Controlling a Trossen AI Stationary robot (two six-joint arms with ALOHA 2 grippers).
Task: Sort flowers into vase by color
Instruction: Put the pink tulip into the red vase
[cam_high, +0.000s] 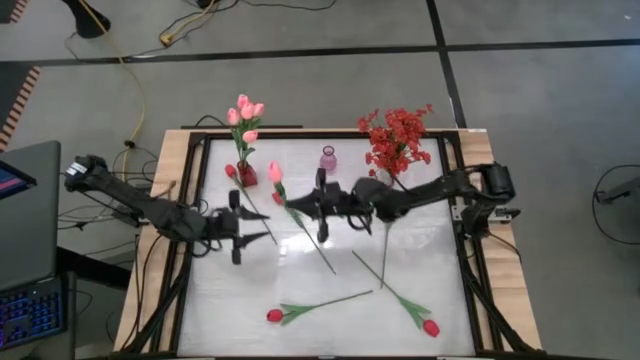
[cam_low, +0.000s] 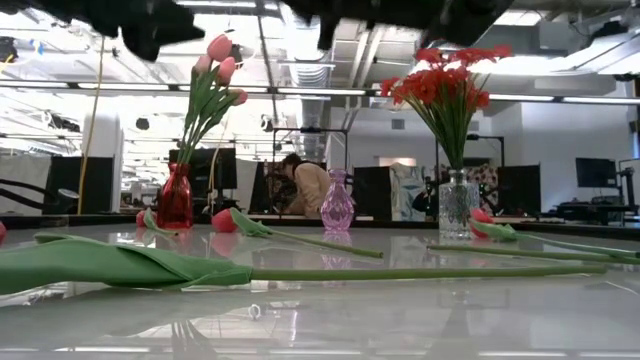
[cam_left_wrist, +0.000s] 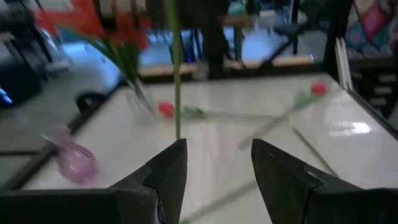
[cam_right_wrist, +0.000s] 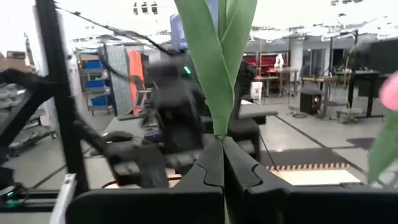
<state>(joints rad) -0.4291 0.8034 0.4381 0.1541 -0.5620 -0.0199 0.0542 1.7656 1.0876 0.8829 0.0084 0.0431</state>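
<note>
An open-plan lab or office workspace. The white desk (cam_high: 300, 300) sits in a dark metal frame (cam_high: 190, 250) on grey carpet, with cables (cam_high: 120, 60) trailing across the floor. Beyond it run exposed ceiling ducts (cam_low: 340, 50), strip lights (cam_low: 300, 92), monitors (cam_low: 595, 172), and a seated person (cam_low: 305, 185).

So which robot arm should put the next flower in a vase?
The left one, probably. The right gripper is already shut on a pink tulip by its stem, close to the red vase holding pink tulips. The left gripper is open and free to take the tulip.
</note>
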